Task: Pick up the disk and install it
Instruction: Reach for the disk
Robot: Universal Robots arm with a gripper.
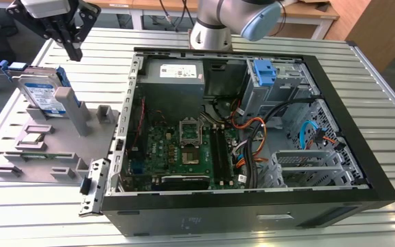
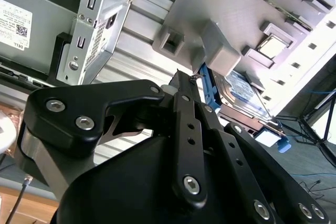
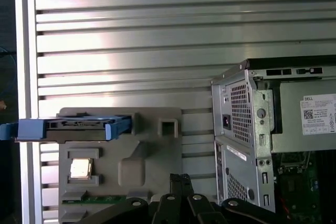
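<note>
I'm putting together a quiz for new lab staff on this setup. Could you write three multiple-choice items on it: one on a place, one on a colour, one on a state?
1. Where is the disk?
A) in the grey holder at the exterior view's left of the computer case
B) inside that case
C) on the floor

2. What colour are the disk's rails?
A) red
B) blue
C) yellow

3. What does the gripper hold?
A) the disk
B) a cable
C) nothing

Answers:
1 A: the disk stands on edge in the holder, outside the case.
2 B: blue strips run along its edges.
3 C: the gripper hangs shut above the disk, apart from it.
</note>
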